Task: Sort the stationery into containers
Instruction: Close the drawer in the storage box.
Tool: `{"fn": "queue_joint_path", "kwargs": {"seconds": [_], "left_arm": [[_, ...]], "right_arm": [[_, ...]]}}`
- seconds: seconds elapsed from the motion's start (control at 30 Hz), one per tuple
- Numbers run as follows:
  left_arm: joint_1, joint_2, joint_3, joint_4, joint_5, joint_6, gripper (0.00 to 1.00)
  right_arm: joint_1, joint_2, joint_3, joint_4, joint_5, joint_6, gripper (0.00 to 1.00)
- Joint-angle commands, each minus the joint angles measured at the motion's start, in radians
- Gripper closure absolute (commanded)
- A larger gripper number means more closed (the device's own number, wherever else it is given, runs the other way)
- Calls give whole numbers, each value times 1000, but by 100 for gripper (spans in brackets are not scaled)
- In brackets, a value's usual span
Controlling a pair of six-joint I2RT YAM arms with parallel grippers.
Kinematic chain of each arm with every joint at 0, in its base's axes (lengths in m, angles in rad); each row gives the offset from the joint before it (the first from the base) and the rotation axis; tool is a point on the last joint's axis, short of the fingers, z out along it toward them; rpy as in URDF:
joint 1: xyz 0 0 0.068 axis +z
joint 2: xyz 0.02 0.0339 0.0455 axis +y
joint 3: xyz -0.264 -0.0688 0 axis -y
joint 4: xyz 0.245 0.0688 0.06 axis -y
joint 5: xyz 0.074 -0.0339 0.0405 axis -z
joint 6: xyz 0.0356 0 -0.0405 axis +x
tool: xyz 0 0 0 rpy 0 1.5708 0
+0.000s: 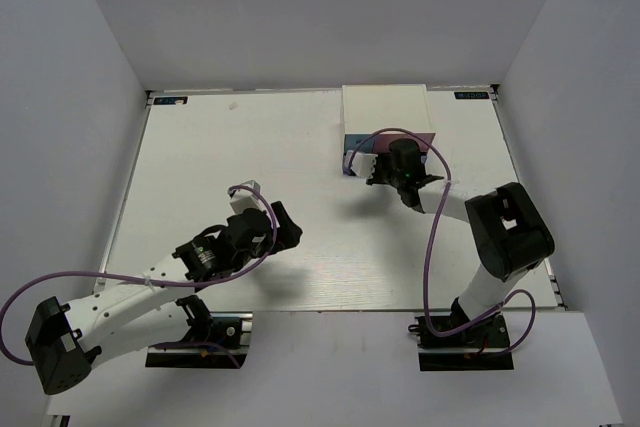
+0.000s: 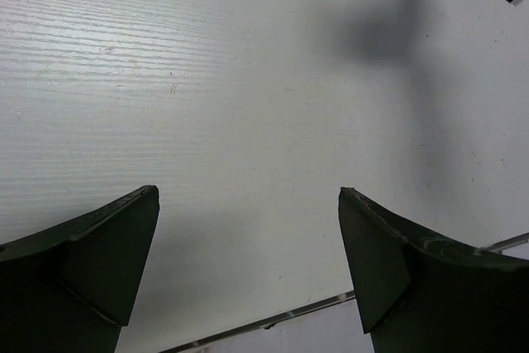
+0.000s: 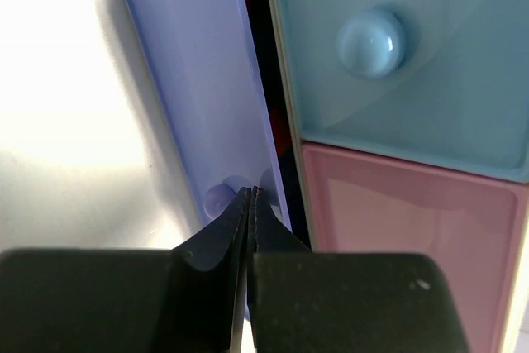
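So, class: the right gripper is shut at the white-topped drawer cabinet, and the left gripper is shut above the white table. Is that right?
No. The left gripper is open, not shut: the left wrist view shows its black fingers wide apart above the white table. The right gripper is shut at the white-topped drawer cabinet.

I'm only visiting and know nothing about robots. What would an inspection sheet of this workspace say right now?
Surface: white table with faint grain lines.
Job's things: white-topped cabinet at the far edge, showing a violet-blue drawer, a light blue drawer and a pink drawer; no stationery seen in any view.
Clutter: nothing seen.
Grippers: left gripper open above the table; right gripper shut, tips at the violet-blue drawer's front beside its knob.
Cables: purple cables loop loosely on both sides.
Surroundings: plain pale walls on three sides.
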Motion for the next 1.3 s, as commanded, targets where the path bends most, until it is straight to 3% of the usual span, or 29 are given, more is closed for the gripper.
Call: {"fn": "queue_joint_path", "kwargs": {"seconds": [0.0, 0.37, 0.63, 0.93, 1.07, 1.27], "left_arm": [[2, -4, 34, 7, 3, 4, 1], [2, 6, 43, 7, 12, 4, 1], [2, 15, 53, -3, 12, 4, 1], [2, 24, 44, 25, 21, -6, 1], [2, 24, 44, 34, 21, -6, 1], [2, 24, 34, 65, 21, 4, 1]], "right_arm": [[-7, 15, -31, 187, -7, -67, 100], [-7, 40, -79, 310, -19, -140, 100], [-11, 64, -53, 304, -26, -122, 100], [-8, -133, -49, -137, -326, -24, 99], [-11, -187, -19, -369, -430, 5, 79], [-13, -276, 12, -506, -454, 119, 68]]}}
